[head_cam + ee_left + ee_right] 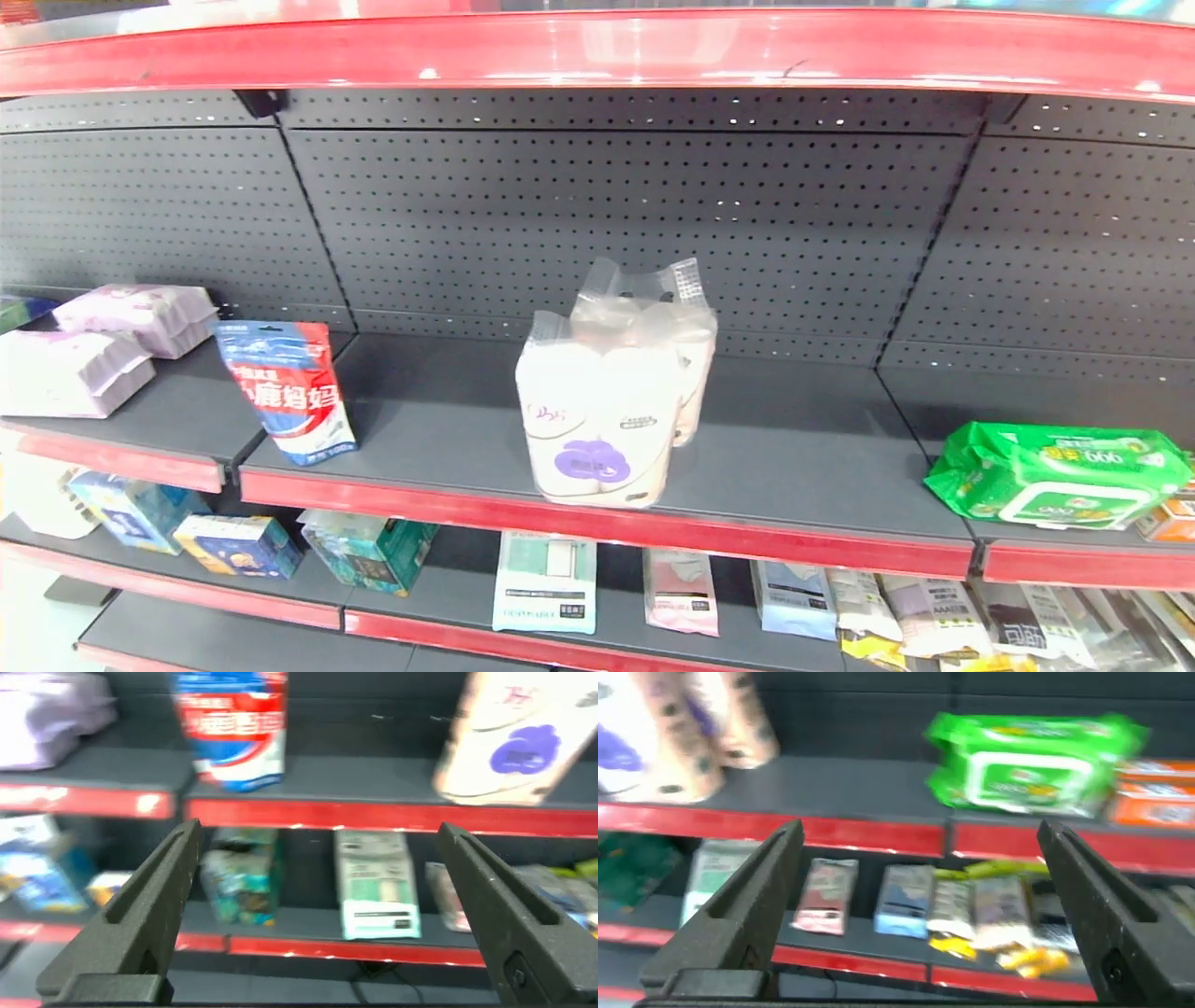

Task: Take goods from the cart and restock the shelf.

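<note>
Left hand (pixel 318 831) and right hand (pixel 920 826) are hanging spread, empty, facing a toilet-roll pack (pixel 597 420) at the shelf (pixel 794 448) front edge.

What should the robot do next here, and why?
Probably draw back and turn to the cart for more goods: the left gripper and right gripper are open and empty, and the toilet paper pack already stands on the shelf.

Small coloured boxes (pixel 240 546) lie left of flat packets (pixel 681 592).
</note>
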`<state>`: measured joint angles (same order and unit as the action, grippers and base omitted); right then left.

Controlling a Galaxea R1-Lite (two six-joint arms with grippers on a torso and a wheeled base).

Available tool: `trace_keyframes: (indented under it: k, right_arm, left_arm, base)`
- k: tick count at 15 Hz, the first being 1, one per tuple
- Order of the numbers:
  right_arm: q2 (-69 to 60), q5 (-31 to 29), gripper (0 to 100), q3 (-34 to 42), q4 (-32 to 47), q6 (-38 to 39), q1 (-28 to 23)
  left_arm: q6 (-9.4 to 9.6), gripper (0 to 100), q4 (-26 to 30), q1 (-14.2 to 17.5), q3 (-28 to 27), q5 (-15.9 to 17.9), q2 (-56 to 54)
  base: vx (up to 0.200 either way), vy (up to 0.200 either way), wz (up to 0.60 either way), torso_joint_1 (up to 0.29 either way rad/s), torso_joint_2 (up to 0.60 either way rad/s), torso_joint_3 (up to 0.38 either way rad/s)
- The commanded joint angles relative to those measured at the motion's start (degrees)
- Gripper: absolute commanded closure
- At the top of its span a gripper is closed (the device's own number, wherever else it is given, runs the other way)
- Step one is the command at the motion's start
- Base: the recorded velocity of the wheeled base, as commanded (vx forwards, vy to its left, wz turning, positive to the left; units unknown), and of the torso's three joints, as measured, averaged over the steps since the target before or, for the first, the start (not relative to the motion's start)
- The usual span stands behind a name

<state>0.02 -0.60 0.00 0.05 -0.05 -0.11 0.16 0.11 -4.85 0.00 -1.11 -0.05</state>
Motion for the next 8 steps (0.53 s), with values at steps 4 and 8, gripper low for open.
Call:
trace_keyframes:
  k: [4,8]
  right_arm:
    - [0.1,0.0,0,0.0,0.0,0.0,0.0]
    - [0.1,-0.1,0,0.0,0.0,0.0,0.0]
  left_arm:
    - [0.02,0,0.0,0.0,0.0,0.0,0.0]
    - [0.02,0,0.0,0.0,0.0,0.0,0.0]
  base:
    - [0.0,0.0,-0.6,0.012,0.0,0.001]
    - [0.0,0.0,-0.6,0.004,0.0,0.005]
